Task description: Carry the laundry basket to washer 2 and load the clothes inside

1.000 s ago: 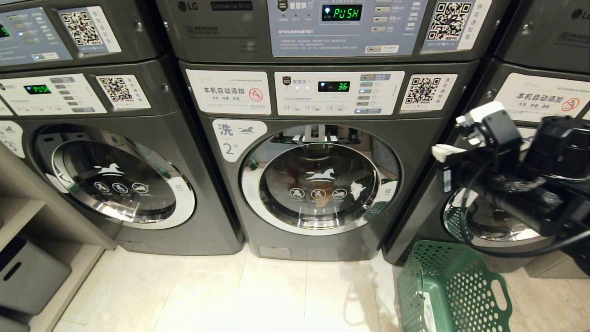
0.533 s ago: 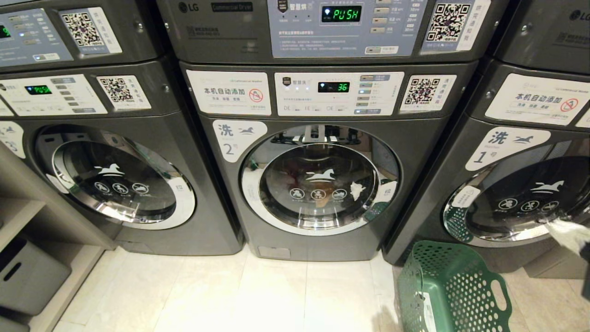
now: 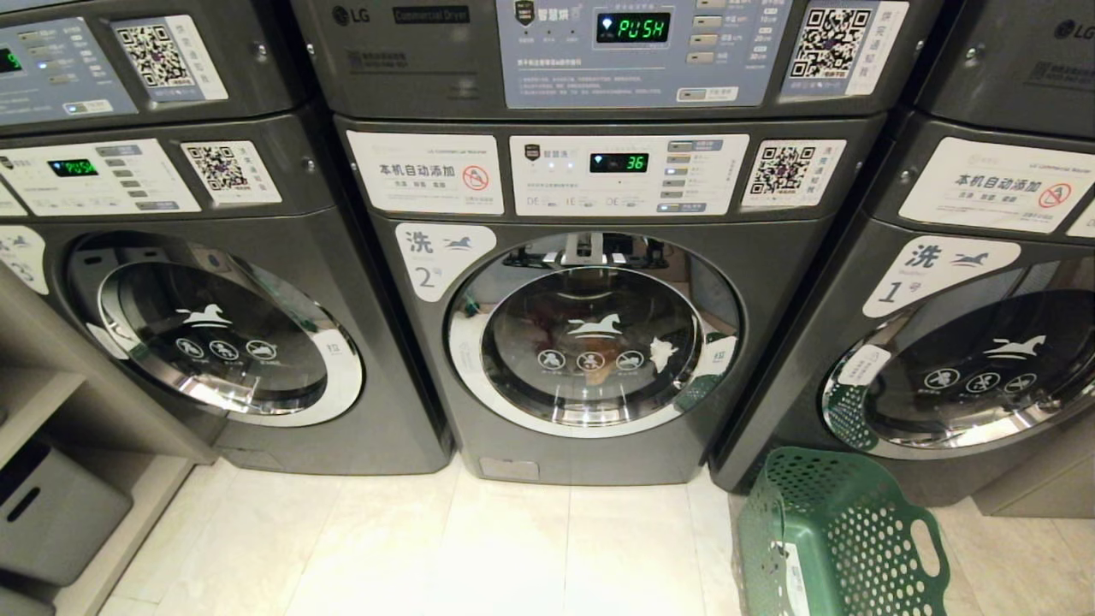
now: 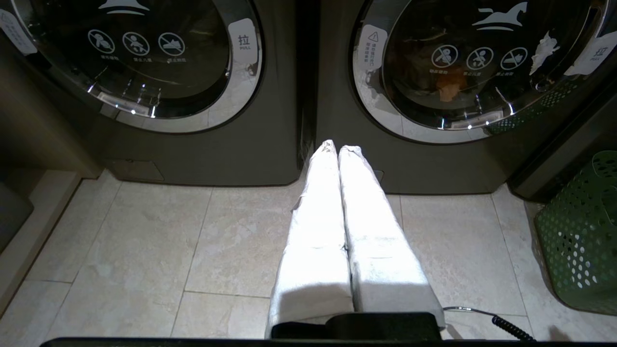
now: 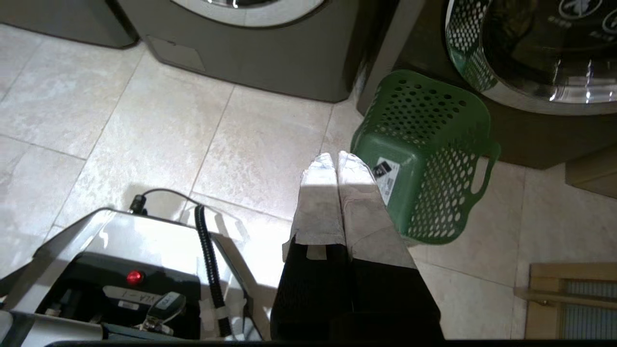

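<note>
The head view looks forward and down, close on washer 2 [image 3: 590, 342], with the basket [image 3: 843, 539] at lower right. The left wrist view sits low, facing the washers' doors across the floor [image 4: 144, 241]. The right wrist view looks steeply down at floor and basket. All three share washer 2's base and the basket.

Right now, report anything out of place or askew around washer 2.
The laundry basket stands upright on the floor, in front of washer 1 rather than washer 2. Washer 2's door is shut, with clothes showing behind the glass. Nothing looks spilled.
</note>
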Tool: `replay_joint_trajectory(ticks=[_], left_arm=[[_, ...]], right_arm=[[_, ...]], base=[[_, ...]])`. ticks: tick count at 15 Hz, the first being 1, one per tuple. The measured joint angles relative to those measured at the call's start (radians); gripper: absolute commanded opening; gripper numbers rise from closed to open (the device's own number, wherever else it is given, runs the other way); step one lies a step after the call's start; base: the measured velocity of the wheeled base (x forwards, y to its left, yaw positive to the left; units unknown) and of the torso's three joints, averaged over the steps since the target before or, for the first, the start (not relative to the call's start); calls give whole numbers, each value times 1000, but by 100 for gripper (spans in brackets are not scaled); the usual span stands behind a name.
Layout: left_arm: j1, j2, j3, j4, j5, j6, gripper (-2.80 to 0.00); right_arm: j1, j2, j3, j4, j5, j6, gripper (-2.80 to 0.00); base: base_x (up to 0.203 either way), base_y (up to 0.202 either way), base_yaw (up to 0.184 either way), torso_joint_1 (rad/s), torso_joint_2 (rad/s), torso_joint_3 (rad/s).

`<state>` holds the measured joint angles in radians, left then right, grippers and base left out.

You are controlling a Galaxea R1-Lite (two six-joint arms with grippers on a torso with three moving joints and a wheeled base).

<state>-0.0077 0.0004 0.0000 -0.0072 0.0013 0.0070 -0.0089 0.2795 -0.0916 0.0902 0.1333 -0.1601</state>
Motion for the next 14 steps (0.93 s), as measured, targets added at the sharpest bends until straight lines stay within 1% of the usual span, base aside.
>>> replay_joint_trajectory(ticks=[4,5,6,7,9,14], left_arm=[[0,0,0,0,0,0,-280],[0,0,0,0,0,-1,-280],[0,0,0,0,0,-1,-280],[0,0,0,0,0,-1,-280],[0,0,0,0,0,0,-280],[0,0,0,0,0,0,-280]], right_arm=[[13,-178,17,0,20,-57,-280],[15,-212,21,0,0,-62,-280],[16,-236,33,1,-47,-52,-280],[16,-253,43,2,-82,-25,-280],[16,-272,51,-7,-93,11,-280],[16,-283,58,-10,-95,11,-280]], base=[[0,0,0,0,0,0],[0,0,0,0,0,0],[0,0,0,0,0,0],[0,0,0,0,0,0],[0,0,0,0,0,0],[0,0,0,0,0,0]])
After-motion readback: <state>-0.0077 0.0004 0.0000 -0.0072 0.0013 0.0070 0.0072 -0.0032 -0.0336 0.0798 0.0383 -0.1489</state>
